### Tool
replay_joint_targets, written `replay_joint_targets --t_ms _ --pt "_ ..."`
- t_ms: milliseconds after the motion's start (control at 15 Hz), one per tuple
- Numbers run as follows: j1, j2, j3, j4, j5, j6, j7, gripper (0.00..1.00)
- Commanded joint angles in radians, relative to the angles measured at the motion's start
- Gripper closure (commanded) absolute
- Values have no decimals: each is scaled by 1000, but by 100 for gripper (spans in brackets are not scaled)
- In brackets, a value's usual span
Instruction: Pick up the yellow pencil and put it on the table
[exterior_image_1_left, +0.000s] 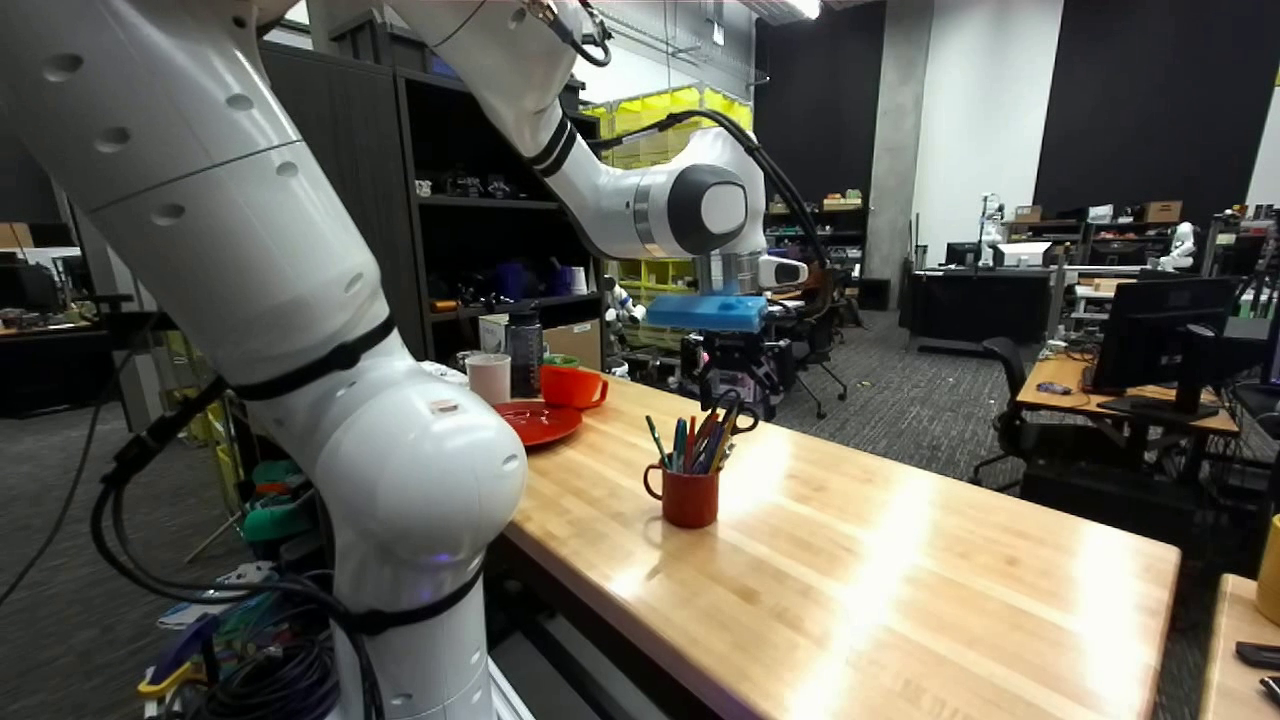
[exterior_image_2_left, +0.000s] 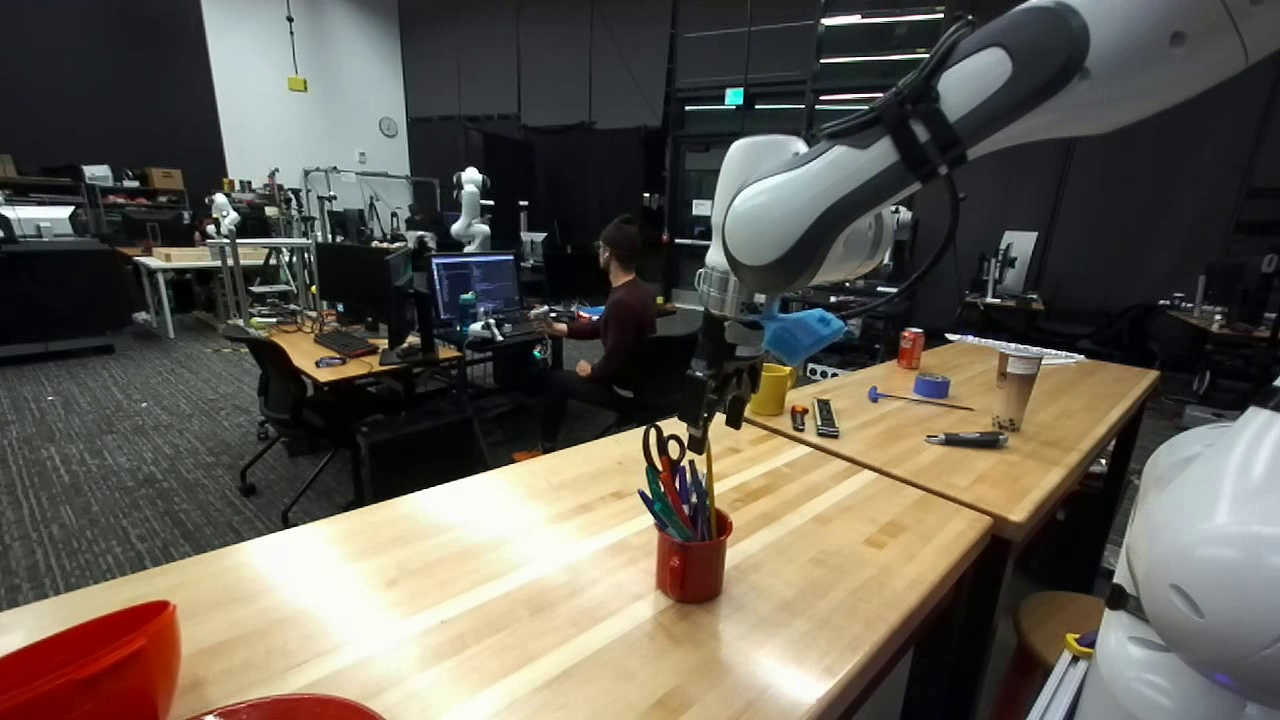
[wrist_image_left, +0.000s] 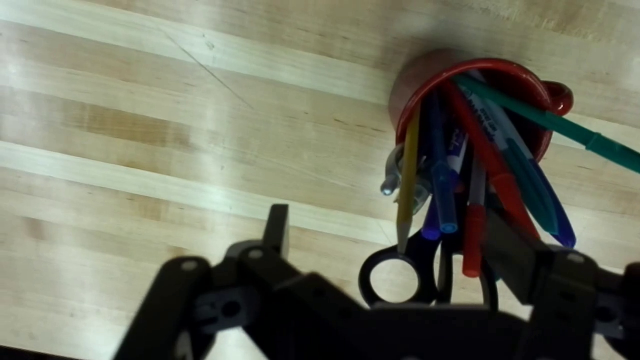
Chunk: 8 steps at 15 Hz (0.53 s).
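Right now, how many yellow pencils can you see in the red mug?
1. The pencil stands in the mug, at the rim; in the wrist view it overlaps the scissors. Others may hide among the pens.

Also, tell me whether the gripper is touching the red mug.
Apart. In an exterior view, the gripper hangs above the red mug, with a plain gap between them.
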Motion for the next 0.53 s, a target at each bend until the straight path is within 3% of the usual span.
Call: replay_joint_targets --t_ms 0,467 --pt "-8 16 -6 7 5 4 2 32" --pt "-5 24 2 -2 -2 1 1 87"
